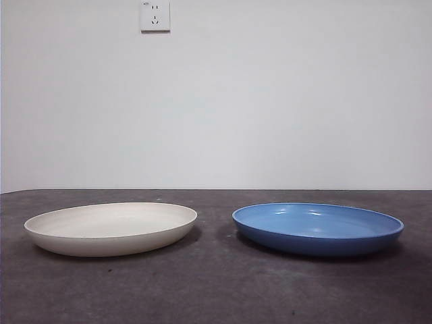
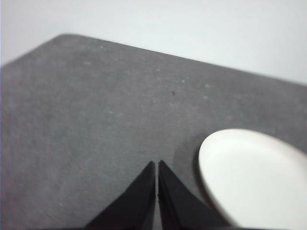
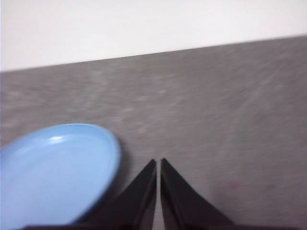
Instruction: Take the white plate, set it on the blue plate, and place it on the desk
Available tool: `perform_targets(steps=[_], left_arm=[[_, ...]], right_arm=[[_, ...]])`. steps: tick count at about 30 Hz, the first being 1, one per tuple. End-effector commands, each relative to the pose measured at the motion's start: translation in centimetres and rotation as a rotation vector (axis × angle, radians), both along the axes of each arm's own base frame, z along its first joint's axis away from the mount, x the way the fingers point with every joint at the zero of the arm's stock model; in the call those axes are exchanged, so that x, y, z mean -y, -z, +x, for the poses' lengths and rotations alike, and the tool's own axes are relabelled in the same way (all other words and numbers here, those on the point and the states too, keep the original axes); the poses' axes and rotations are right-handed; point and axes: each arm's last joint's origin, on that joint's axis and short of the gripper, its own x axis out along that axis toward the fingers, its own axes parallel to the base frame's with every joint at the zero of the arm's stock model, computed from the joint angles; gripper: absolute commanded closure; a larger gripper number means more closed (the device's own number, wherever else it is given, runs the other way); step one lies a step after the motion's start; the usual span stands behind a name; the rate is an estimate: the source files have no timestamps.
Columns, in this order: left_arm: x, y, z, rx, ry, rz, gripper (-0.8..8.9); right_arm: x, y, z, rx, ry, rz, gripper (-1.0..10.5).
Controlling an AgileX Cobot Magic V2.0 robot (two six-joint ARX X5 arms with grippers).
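The white plate [image 1: 111, 228] rests flat on the desk [image 1: 216, 290] at the left of the front view. To its right, a short gap away, lies the blue plate [image 1: 318, 227], also flat and with nothing in it. Neither arm appears in the front view. My left gripper [image 2: 157, 165] is shut, hovering over bare desk [image 2: 96, 124] beside the white plate [image 2: 254, 177]. With its jaws also shut and nothing in them, my right gripper [image 3: 159, 163] hangs above the desk [image 3: 216, 124] beside the blue plate [image 3: 53, 172].
A white wall rises behind the desk's far edge, with a socket [image 1: 154, 15] high on it. Bare desk lies in front of both plates and between them.
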Motion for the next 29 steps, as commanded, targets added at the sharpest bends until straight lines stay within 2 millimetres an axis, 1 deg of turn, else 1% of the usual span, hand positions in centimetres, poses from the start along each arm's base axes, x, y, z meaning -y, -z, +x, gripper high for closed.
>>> perform_targets(steps=[1,6,10,13,16,22,26,29], left_arm=[[0.0,0.8,0.1,-0.033,-0.034,-0.183,8.04],[0.0,0.8,0.1,-0.035,-0.041,-0.237,8.04],[0.0,0.5,0.0,-0.039,-0.043,-0.272,8.04],[0.0,0.0,-0.1,-0.035,-0.043,-0.276,8.04],[0.0,-1.0,-0.3,-0.014,-0.036,-0.285,8.04],[0.1,-3.7,-1.0,0.009,-0.030,-0.282,8.04],[0.1,-6.0,-1.5,-0.001,-0.019,-0.253,8.04],[0.2,-7.8,-1.6,-0.019,0.030,-0.212,8.04]], right_arm=[[-0.1,-0.1,0.0,0.002,-0.031,0.110,9.4],[-0.1,-0.1,0.0,-0.001,-0.031,0.113,9.4],[-0.1,-0.2,0.0,-0.004,-0.025,0.166,9.4],[-0.1,-0.5,-0.1,0.002,-0.022,0.185,9.4],[-0.1,-1.3,-0.2,0.024,-0.023,0.189,9.4],[-0.2,-4.3,-1.0,0.089,-0.028,0.197,9.4],[-0.3,-7.1,-2.0,0.137,-0.033,0.175,9.4],[-0.3,-9.0,-2.6,0.148,-0.035,0.137,9.4]])
